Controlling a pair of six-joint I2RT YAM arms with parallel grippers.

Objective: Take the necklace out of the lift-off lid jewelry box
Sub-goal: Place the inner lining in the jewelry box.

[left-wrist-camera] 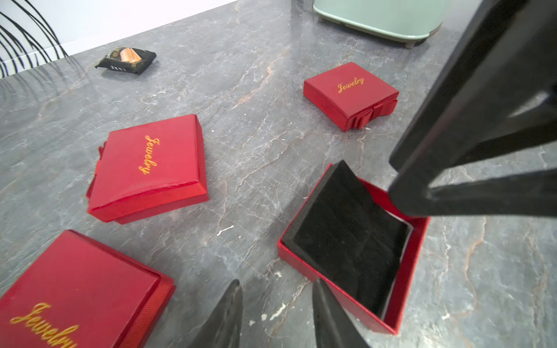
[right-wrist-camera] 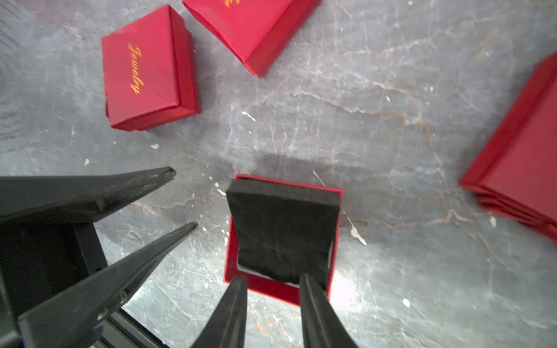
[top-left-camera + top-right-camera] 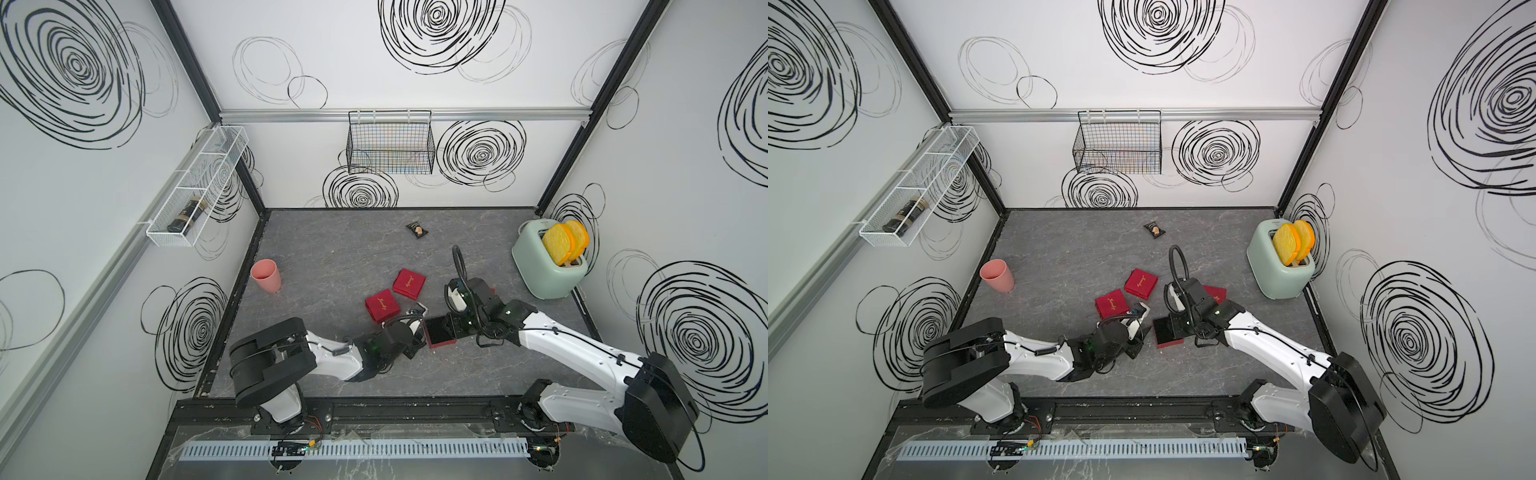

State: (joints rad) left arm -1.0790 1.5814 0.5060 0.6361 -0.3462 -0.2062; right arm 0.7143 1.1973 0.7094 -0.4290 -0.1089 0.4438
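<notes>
Jewelry box [image 2: 231, 250], lidless, beneath downward-angled right gripper [image 2: 272, 277], jaws apart

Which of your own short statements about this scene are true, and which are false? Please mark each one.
1. The open red box holds a black foam insert. True.
2. The toaster is empty. False: two yellow slices stand in it.
3. The pink cup lies on its side. False: it stands upright.
4. The left gripper holds nothing, and its fingers are apart. True.
5. A necklace lies in plain sight on the foam. False: no necklace shows in any view.
6. A dark jar lies in the white wall shelf. True.
</notes>
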